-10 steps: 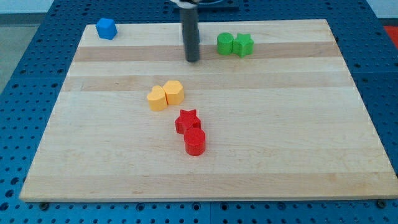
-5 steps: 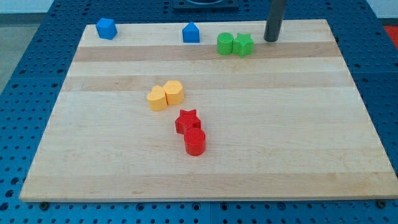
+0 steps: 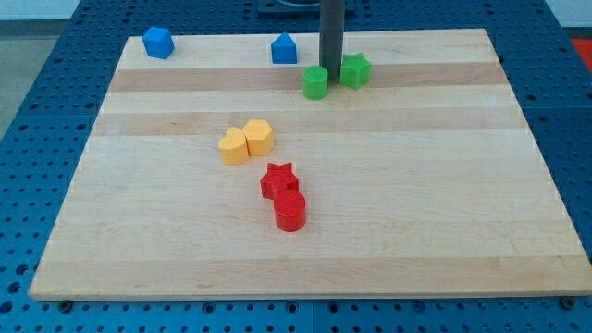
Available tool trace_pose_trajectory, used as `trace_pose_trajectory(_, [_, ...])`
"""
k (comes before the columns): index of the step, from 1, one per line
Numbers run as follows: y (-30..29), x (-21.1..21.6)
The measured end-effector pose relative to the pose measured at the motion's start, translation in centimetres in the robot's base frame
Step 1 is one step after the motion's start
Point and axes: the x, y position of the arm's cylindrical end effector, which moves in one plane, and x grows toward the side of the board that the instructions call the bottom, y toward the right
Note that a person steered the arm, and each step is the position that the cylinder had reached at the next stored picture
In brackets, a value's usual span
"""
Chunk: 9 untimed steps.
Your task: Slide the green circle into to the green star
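Observation:
The green circle (image 3: 316,82) lies near the view's top, a little left of and below the green star (image 3: 354,70). The two are apart. My dark rod comes down between them, and my tip (image 3: 331,68) rests on the board just right of and above the green circle and just left of the green star, close to both.
A blue block (image 3: 285,49) lies left of the rod and another blue block (image 3: 158,43) at the top left corner. Two yellow blocks (image 3: 246,141) touch at the board's middle left. A red star (image 3: 277,179) touches a red cylinder (image 3: 289,211) below it.
My rod has moved from the right of the green star to between the two green blocks. The green circle has shifted left and down, away from the star. The star has shifted slightly.

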Motion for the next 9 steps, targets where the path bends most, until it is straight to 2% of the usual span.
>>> trace_pose_trajectory(1, [0.1, 0.5])
trace_pose_trajectory(3, [3.4, -3.4])
trace_pose_trajectory(4, [7.0, -3.1])
trace_pose_trajectory(6, [11.7, 0.4])
trace_pose_trajectory(7, [13.8, -2.4])
trace_pose_trajectory(8, [17.5, -3.2])
trace_pose_trajectory(9, [17.5, -0.6])
